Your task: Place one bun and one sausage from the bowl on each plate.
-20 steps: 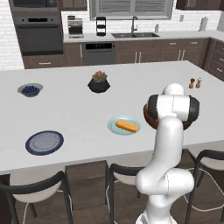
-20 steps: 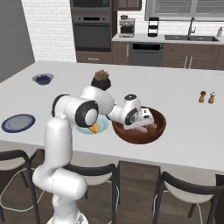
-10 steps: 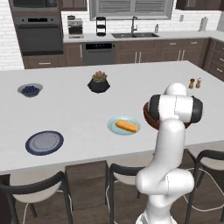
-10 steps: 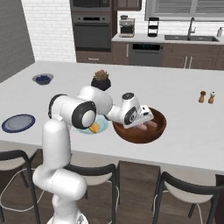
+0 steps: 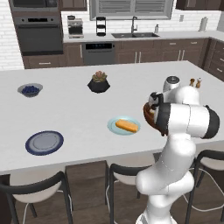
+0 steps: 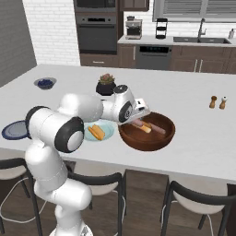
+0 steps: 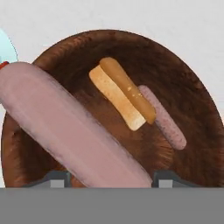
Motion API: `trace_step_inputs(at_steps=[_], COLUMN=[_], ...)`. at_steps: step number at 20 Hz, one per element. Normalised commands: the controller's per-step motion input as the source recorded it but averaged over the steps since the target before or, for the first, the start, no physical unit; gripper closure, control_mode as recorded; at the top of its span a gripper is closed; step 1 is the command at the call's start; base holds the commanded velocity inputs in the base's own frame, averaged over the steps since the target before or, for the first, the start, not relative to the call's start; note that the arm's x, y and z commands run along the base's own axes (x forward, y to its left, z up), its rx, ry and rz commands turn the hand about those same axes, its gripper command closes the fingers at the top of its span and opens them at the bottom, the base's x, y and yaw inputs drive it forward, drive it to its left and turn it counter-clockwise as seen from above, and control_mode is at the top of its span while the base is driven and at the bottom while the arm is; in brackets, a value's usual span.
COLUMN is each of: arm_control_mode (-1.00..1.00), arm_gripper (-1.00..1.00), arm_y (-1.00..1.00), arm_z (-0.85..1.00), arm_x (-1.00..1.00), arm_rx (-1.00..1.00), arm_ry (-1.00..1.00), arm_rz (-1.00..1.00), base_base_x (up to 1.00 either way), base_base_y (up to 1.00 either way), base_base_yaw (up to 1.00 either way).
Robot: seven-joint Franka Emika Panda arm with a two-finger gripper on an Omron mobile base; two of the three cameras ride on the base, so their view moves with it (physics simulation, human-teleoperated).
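In the hand view, a pinkish-brown sausage [image 7: 74, 131] runs large from ten o'clock down to between the gripper [image 7: 112, 178] fingertips at six o'clock; the narrowly parted jaws appear clamped on it, lifted over the wooden bowl [image 7: 192, 83]. Right of it, at one o'clock, a bun [image 7: 121, 94] lies in the bowl, a second sausage [image 7: 164, 118] touching its right side. The pale teal plate [image 6: 107, 132] carries another bun [image 6: 96, 132].
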Motion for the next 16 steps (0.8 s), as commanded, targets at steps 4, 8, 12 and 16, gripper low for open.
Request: trace_step_inputs(at_steps=[4, 8, 12, 16], arm_control_mode=[-1.0, -1.0, -1.0, -1.0], arm_gripper=[1.0, 1.0, 1.0, 1.0], arm_y=[1.0, 1.0, 1.0, 0.96], arm_z=[0.82, 0.27, -0.23, -0.82], arm_x=[-0.06, 0.04, 0.09, 0.23], arm_rx=[0.01, 0.0, 0.05, 0.04], arm_ry=[0.0, 0.02, 0.12, 0.18], arm_rz=[0.0, 0.0, 0.0, 0.0], base_base_x=[0.0, 0.0, 0.0, 0.0], base_base_y=[0.0, 0.0, 0.0, 0.0], base_base_yaw=[0.0, 0.0, 0.0, 0.0])
